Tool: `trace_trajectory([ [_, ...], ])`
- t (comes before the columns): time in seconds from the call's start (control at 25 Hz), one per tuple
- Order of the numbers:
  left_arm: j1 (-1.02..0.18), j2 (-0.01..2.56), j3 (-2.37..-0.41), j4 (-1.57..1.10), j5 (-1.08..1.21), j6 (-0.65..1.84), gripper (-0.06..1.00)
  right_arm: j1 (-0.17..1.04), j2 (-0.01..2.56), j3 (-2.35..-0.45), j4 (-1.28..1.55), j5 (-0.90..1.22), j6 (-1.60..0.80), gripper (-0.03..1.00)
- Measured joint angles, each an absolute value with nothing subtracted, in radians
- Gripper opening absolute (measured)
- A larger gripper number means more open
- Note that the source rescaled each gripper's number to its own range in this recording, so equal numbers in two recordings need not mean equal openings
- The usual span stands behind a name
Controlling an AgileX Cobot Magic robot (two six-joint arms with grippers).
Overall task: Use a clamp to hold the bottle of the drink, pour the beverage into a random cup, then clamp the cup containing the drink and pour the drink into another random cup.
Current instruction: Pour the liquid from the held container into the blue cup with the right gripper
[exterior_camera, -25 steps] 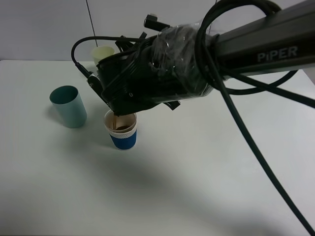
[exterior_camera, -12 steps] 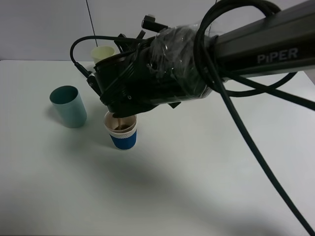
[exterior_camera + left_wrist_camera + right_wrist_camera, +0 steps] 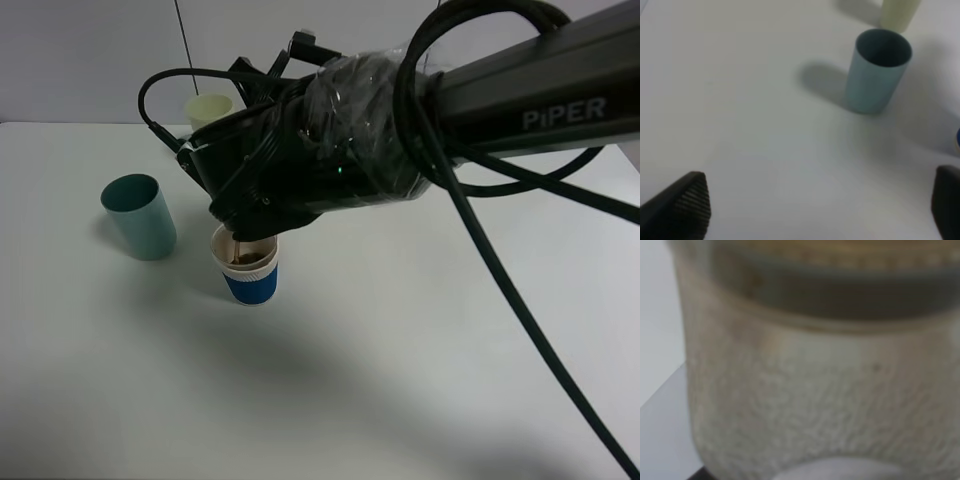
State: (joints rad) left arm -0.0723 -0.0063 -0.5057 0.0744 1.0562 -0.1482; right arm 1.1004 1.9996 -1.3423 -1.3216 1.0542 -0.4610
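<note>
My right arm was a dark grey beam with PiPER lettering in white. Crinkled clear film wrapped its black wrist, and thick black cables looped about it. My left claw showed two black fingers, their pads finely ribbed.

The right arm carries the white lettering "PiPER".

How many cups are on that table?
3. A teal tumbler stands at the left, a blue-sleeved paper cup sits under the arm, and a pale yellow-green tumbler stands at the back, partly hidden. The arm could hide more.
</note>
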Motion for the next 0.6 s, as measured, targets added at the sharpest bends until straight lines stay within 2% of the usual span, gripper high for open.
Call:
trace_trajectory([
  [0.6, -0.072, -0.006, -0.506, 0.074, 1.056, -0.148, 0.66, 1.121, 2.000, -1.342, -1.414, 1.054, -0.450, 0.00],
])
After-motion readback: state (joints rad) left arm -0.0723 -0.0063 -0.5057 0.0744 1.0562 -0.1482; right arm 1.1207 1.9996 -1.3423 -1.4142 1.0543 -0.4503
